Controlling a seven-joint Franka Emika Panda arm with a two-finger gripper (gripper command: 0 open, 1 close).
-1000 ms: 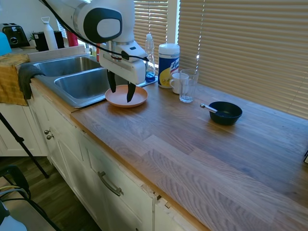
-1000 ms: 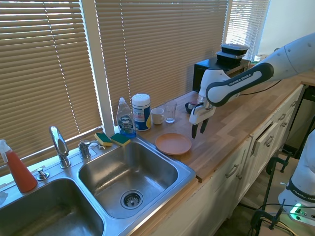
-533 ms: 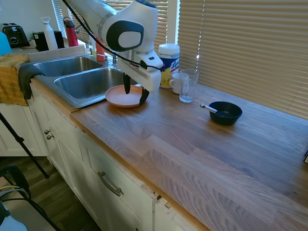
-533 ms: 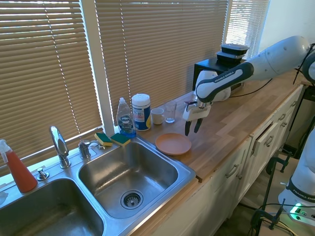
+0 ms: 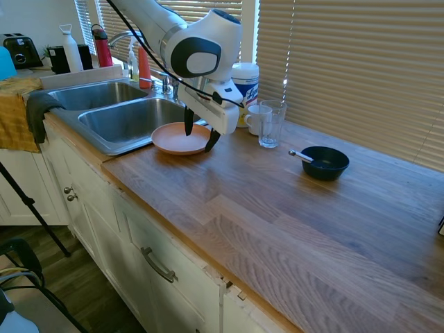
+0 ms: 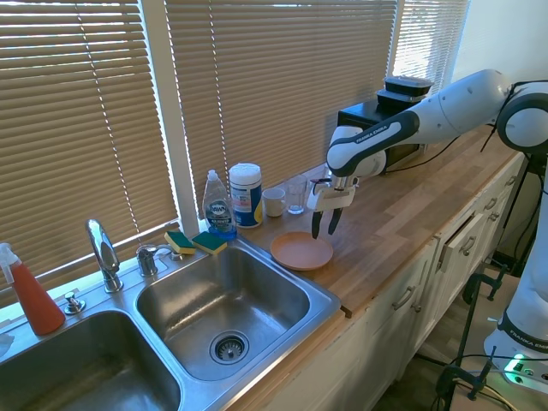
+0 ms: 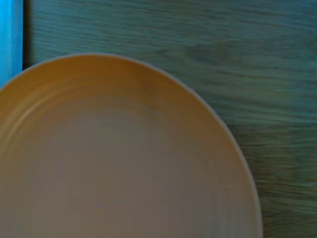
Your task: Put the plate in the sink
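The plate [image 5: 180, 139] lies flat on the wooden counter [image 5: 291, 215], left of centre in the first exterior view, just beside the right-hand rim of the sink [image 5: 121, 121]. In the second exterior view the plate [image 6: 300, 251] sits right of centre, next to the near basin's corner, and it is not in the sink [image 6: 223, 308]. Nothing lies on the plate.

The gripper [image 5: 199, 133] hangs over the plate's right edge in the first exterior view, pointing down. Its two dark fingers [image 5: 188, 122] are spread apart, with the plate's rim showing between them; neither finger is seen clamped on anything. In the second exterior view the gripper [image 6: 323, 228] stands at the plate's upper right edge, fingers [image 6: 315, 224] likewise parted. The tips do not touch the plate.

The wrist view is filled mostly by the plate [image 7: 119, 163], its curved rim running from upper left to lower right, with counter wood [image 7: 247, 59] beyond it.

Behind the gripper, near the window blinds [image 5: 347, 69], stand a wipes canister [image 5: 243, 80], a white mug [image 5: 254, 119] and a clear glass [image 5: 271, 123]. A dark bowl [image 5: 325, 163] with a spoon [image 5: 300, 155] sits on the counter right of centre, well apart from the plate. Two sponges [image 6: 195, 243] and a dish soap bottle [image 6: 217, 207] rest at the sink's back edge, with the faucet [image 6: 104, 253] at left.
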